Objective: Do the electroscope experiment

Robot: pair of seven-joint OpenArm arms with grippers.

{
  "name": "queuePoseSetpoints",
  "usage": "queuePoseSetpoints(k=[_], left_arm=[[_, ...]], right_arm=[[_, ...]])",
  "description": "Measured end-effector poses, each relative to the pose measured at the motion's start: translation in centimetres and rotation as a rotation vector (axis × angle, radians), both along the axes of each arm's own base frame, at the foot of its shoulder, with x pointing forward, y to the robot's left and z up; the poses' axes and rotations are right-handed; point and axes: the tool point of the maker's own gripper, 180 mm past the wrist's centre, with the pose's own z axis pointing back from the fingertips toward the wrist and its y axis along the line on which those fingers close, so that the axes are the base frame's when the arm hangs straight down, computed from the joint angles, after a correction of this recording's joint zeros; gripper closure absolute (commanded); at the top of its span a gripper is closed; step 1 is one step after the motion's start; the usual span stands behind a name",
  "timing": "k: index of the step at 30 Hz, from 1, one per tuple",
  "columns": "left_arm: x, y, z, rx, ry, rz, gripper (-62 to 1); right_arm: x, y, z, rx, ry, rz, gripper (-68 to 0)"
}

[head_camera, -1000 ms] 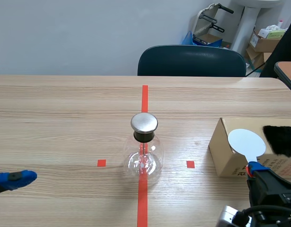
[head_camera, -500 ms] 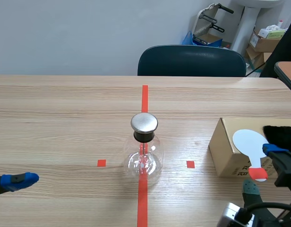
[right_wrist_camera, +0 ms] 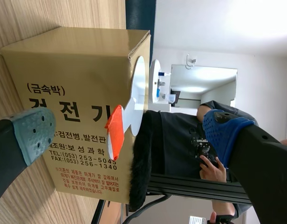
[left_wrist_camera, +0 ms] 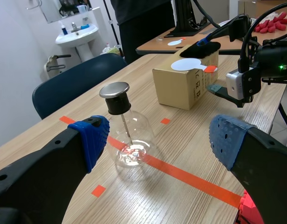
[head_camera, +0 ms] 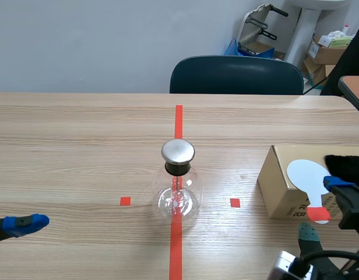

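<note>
One metal-capped glass flask (left_wrist_camera: pixel 128 140) is seen ahead of the left gripper's (left_wrist_camera: pixel 157 138) spread fingers. One white, orange-handled paddle (right_wrist_camera: pixel 135 95), laid on one brown cardboard box (right_wrist_camera: pixel 73 84), is bracketed, ungrasped, between the right gripper's (right_wrist_camera: pixel 129 132) parted fingers.

The flask (head_camera: pixel 177 189) stood mid-frame on the table (head_camera: pixel 80 151). The box (head_camera: pixel 277 186) sat to its right, carrying the paddle (head_camera: pixel 306 174) and, further right, the fur cloth (head_camera: pixel 348 166). The chair (head_camera: pixel 236 74) stood behind the table, upper centre. The left gripper (head_camera: pixel 22 223) lay lower left. The right gripper (head_camera: pixel 325 210) flanked the paddle's handle, lower right.
</note>
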Motion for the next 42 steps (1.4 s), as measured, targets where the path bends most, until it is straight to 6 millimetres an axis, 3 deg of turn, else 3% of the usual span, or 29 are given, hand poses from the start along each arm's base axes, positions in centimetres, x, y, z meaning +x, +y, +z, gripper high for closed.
queuePoseSetpoints(k=[42], left_arm=[[0.14, 0.11, -0.09, 0.012, -0.007, 0.011, -46.9]], right_arm=[[0.0, 0.0, 0.0, 0.0, 0.0, 0.0, -67.9]])
